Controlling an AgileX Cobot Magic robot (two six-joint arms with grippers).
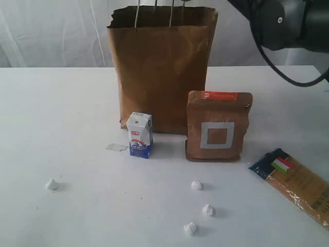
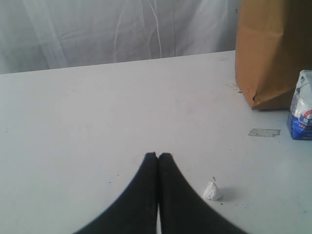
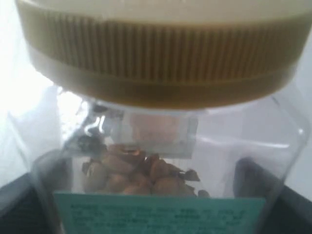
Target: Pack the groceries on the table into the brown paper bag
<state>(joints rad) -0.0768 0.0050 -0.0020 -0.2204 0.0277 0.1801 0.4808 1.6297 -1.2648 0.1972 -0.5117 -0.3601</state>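
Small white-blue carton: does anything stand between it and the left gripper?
Nothing upright. Between the shut left gripper and the carton lie only a small white lump and a flat clear patch on the table.

table (image 1: 61, 103) | bag (image 1: 162, 72) | carton (image 1: 140, 135) | pouch (image 1: 218, 126) | pasta packet (image 1: 300, 185) | white scraps (image 1: 197, 185)

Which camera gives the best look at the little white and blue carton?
The exterior view: the carton stands whole, upright before the brown bag. The left wrist view crops it at the frame edge; the right wrist view misses it.
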